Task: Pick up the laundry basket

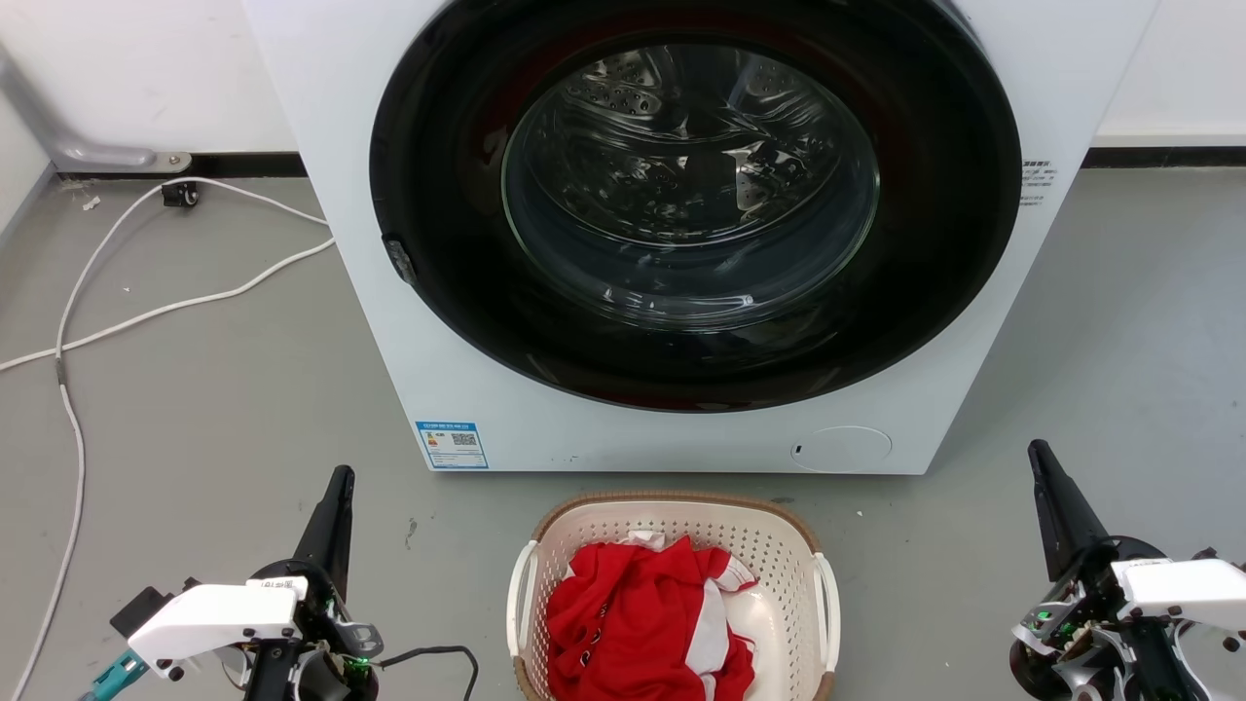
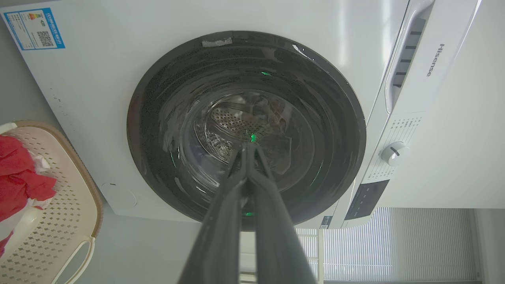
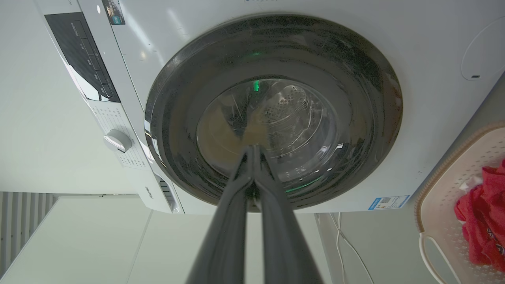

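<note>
Basket on floor, both grippers off it.
Basket [image 1: 672,499] sat before the washer [image 1: 370,292], red cloth [image 1: 633,613] inside; left gripper [image 1: 341,477] and right gripper [image 1: 1038,452] flanked it, well apart, fingers pressed together, holding nothing.

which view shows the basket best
The head view: the basket shows nearly whole, with both handles and red clothes inside. The left wrist view catches a part at its left edge, the right wrist view a part at its right edge.
</note>
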Motion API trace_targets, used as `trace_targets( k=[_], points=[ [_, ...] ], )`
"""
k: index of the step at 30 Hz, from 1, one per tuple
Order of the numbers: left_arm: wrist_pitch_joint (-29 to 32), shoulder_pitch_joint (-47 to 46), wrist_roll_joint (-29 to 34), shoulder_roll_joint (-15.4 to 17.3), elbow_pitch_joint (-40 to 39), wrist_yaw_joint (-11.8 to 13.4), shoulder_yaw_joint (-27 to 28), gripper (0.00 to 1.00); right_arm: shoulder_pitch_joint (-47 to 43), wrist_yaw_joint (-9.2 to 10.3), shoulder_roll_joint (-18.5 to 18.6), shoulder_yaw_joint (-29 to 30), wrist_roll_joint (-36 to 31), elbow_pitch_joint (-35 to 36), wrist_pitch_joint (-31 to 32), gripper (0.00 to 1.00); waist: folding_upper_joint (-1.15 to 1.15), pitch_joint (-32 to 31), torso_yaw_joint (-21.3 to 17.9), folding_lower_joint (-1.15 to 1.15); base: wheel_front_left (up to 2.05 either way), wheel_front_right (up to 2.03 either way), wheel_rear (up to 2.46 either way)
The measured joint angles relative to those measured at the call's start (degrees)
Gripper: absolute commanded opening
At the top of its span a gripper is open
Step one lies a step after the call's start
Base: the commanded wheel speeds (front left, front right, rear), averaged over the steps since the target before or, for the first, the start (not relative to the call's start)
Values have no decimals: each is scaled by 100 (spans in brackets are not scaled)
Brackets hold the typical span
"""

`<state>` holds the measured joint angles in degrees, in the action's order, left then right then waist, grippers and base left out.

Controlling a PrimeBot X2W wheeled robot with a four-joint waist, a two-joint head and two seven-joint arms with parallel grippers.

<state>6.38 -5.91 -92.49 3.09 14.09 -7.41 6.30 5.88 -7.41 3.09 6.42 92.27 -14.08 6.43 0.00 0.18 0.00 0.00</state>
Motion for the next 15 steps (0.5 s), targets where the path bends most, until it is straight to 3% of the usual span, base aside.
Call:
trace_targets(
  k=[15],
  points=[
    [1, 0, 5, -3, 1, 0, 5, 0, 0, 0, -2, 2, 0, 0, 1, 0, 0, 0, 0, 0, 0, 0, 0]
  ],
)
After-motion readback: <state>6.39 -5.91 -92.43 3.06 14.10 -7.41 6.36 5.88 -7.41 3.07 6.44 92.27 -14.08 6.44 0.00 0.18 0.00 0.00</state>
